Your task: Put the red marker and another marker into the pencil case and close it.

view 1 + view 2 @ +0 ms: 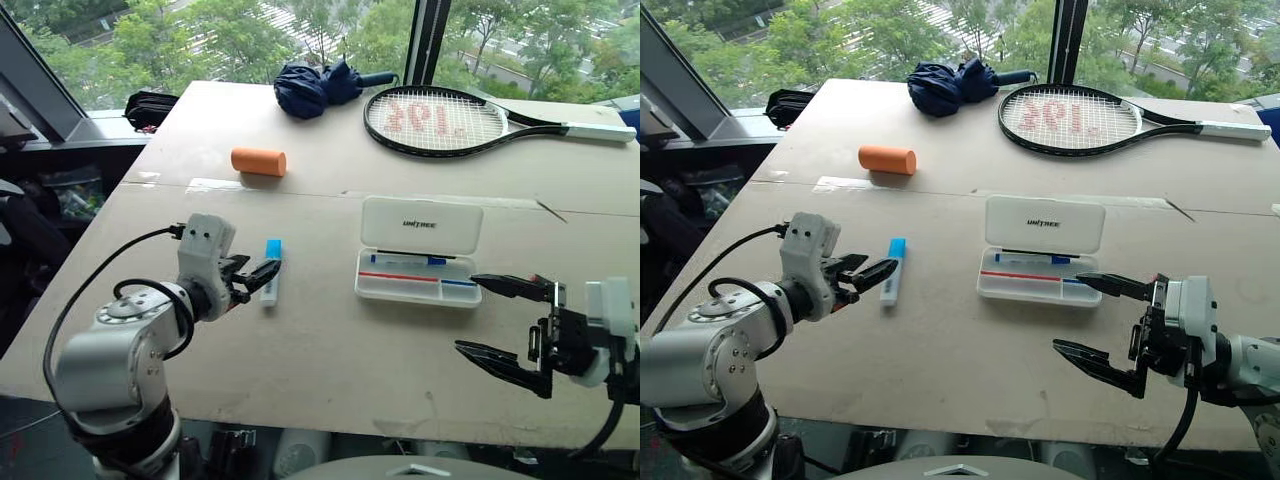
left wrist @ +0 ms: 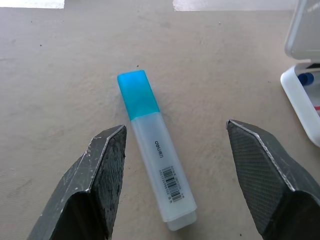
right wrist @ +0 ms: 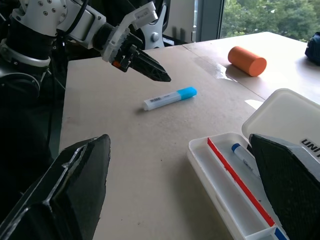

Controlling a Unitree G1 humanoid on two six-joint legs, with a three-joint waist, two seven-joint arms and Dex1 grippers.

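Observation:
The white pencil case lies open mid-table, its lid raised at the far side. In its tray lie a red strip along the divider and a white marker with a blue cap. A pale highlighter with a light-blue cap lies flat on the table to the case's left. My left gripper hovers just short of the highlighter, open with nothing in it. Off the case's right end, my right gripper is open wide and holds nothing, its upper finger near the tray's right end.
An orange cylinder lies farther back on the left. A tennis racket and a folded dark-blue umbrella lie at the far edge. The table's front edge runs nearer to me than both grippers.

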